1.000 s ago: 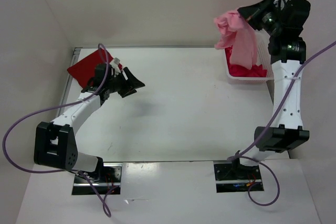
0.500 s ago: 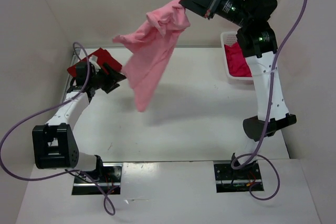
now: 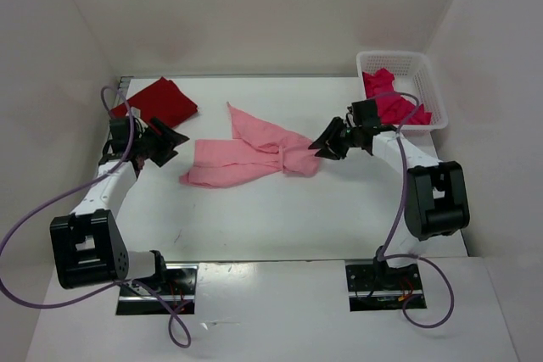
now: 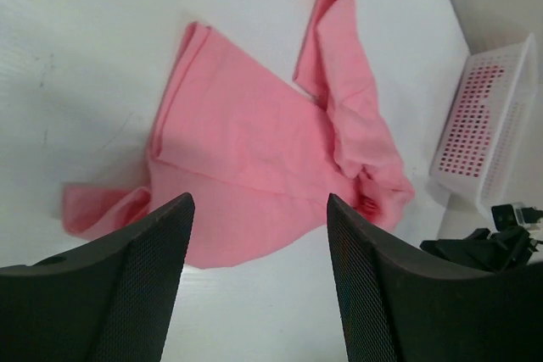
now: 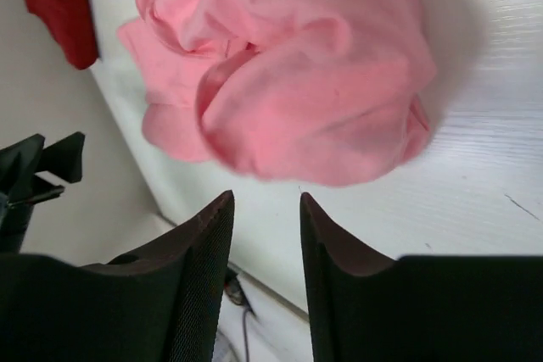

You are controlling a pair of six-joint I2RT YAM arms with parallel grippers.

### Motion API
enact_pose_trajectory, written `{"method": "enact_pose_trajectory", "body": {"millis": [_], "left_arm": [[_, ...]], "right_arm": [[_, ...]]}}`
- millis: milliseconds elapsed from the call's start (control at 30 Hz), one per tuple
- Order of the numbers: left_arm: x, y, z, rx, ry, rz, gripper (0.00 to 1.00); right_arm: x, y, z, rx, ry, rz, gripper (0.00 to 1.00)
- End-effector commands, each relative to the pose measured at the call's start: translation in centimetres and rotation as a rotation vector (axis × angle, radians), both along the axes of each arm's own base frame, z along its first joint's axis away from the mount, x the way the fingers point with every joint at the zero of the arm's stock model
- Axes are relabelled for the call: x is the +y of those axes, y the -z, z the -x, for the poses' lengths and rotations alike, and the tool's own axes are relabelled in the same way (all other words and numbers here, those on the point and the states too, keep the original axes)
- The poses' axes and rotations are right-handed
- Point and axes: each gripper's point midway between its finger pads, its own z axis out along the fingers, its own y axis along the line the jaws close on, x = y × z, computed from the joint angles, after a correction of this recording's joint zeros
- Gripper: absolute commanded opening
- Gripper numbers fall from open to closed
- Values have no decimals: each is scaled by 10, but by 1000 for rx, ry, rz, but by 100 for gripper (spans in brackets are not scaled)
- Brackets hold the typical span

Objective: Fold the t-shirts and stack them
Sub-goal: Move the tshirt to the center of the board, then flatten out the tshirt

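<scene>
Light pink cloth t-shirt [image 3: 250, 157]: lies crumpled and unfolded in the middle of the white worktop [image 3: 280, 218], between the two pincers. One strip of it trails toward the far side and the right end is bunched into a knot of folds.
Dark red cloth t-shirt [image 3: 161, 101]: lies folded flat at the far left corner.
Crimson-magenta cloth t-shirt [image 3: 392, 108]: sits heaped inside the white plastic mesh basket [image 3: 399, 57] at the far right.
Left pincer [image 3: 174, 142]: jaws wide and holding nothing. It is aimed at the pink shirt from just left of it.
Right pincer [image 3: 318, 148]: jaws apart with no cloth between them. The tips are just beside the bunched right end; whether they touch it cannot be told.
Step in hand: by the look of it, the second shirt is laid out for flattening, and no fold has been started.
Next move: this likely calls for each pincer to close on an opposite edge and draw the cloth apart until it lies flat. The bunched right end needs opening first.
</scene>
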Motion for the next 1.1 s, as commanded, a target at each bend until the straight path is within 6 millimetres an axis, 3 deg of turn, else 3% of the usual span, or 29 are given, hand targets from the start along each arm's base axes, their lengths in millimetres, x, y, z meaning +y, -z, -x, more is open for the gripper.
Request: {"method": "enact_pose_trajectory", "body": {"millis": [0, 33, 133, 167, 267, 300, 333, 367, 500, 667, 833, 967, 1067], "left_arm": [[10, 1, 6, -12, -10, -83, 71], [10, 1, 6, -12, -10, -83, 71], [10, 6, 6, -3, -10, -82, 65], [5, 6, 6, -2, -3, -74, 63], [-13, 11, 5, 14, 24, -116, 52], [-17, 20, 7, 46, 30, -128, 50], [-27, 16, 2, 37, 50, -146, 49], [-23, 31, 1, 90, 25, -184, 49], [-36, 53, -9, 162, 46, -213, 49], [-20, 85, -8, 245, -63, -244, 48], [-21, 98, -6, 285, -85, -220, 48], [-21, 112, 7, 323, -96, -208, 46], [-22, 116, 2, 320, -103, -201, 46]], "right_arm": [[-14, -48, -20, -237, 21, 102, 43], [-17, -44, -19, -232, 22, 127, 43], [-4, -41, -13, -222, -21, 171, 25], [0, -37, -12, -221, -34, 190, 14], [22, -25, -5, -204, -94, 244, 1], [36, -24, -1, -216, -131, 257, 0], [42, -18, 2, -199, -147, 269, 0], [48, -20, 1, -205, -160, 266, 0], [69, -11, 2, -196, -219, 267, 2], [85, -19, -18, -227, -238, 254, 5], [92, -18, -22, -223, -250, 255, 6], [95, -23, -24, -239, -253, 242, 7], [95, -15, -22, -224, -268, 246, 7]]}}
